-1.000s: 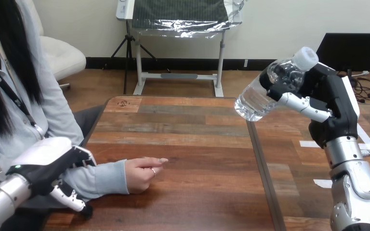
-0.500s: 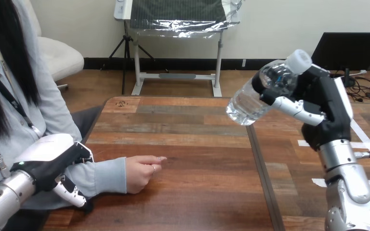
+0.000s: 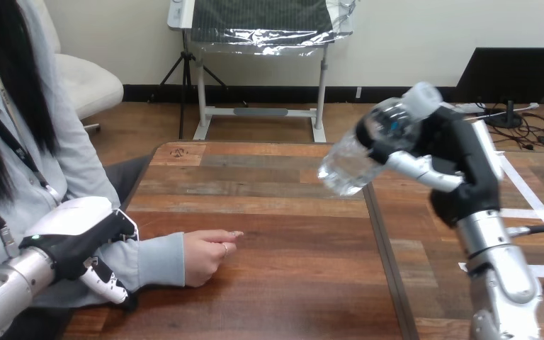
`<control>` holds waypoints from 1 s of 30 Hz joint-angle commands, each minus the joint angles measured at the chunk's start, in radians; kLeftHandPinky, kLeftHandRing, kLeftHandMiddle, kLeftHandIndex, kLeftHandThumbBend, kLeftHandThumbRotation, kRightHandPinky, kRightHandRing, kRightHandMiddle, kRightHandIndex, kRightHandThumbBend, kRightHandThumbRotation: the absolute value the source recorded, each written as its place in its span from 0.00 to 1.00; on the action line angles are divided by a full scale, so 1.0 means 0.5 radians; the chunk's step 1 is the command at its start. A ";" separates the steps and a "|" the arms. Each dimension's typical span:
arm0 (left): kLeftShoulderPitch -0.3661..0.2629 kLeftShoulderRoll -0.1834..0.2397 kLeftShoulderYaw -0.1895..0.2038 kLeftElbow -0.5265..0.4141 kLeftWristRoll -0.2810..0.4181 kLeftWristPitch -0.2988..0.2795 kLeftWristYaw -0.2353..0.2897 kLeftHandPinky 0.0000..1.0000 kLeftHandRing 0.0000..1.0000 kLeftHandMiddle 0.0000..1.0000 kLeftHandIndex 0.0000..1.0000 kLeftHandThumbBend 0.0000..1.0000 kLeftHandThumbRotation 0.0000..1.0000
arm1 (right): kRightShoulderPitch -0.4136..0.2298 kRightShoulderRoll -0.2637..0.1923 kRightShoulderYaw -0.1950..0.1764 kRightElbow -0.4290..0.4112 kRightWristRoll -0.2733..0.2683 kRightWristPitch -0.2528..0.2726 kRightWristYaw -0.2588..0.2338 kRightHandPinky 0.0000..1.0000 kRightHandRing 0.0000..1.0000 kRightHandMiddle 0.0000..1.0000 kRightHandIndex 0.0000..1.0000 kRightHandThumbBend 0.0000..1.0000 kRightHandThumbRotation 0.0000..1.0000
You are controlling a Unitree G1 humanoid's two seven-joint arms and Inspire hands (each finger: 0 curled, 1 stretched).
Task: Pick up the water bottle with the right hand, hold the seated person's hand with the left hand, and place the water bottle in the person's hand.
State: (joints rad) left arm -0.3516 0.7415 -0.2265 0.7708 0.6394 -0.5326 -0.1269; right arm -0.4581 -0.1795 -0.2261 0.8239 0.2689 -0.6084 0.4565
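My right hand [image 3: 448, 145] is shut on a clear water bottle [image 3: 368, 147] with a white cap, held tilted in the air above the table's middle, cap up and to the right. The person's hand [image 3: 209, 253] rests on the wooden table [image 3: 283, 283] at the left, loosely closed with a finger pointing right. My left hand [image 3: 78, 241] lies over the person's forearm near the table's left edge, its fingers curled down round the sleeve [image 3: 152, 261]. The bottle hangs well above and to the right of the person's hand.
A dark seam [image 3: 386, 255] runs front to back through the table on the right. White tape strips [image 3: 531, 212] mark the surface beside my right arm. The person sits close at the table's left edge.
My right hand has carried the bottle to the left and slightly lower, toward the table's middle. My left hand and the person's hand have hardly moved.
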 commanded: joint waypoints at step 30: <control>-0.148 0.136 -0.005 -0.513 0.058 0.054 -0.351 0.22 0.28 0.35 0.33 0.82 0.00 | -0.170 0.136 0.079 0.135 -0.081 -0.096 0.081 0.29 0.36 0.45 0.44 0.67 0.00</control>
State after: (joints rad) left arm -0.3548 0.7766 -0.2320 0.6336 0.6774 -0.4991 -0.2899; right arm -0.4564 -0.1104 -0.1826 0.8850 0.2200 -0.6155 0.4906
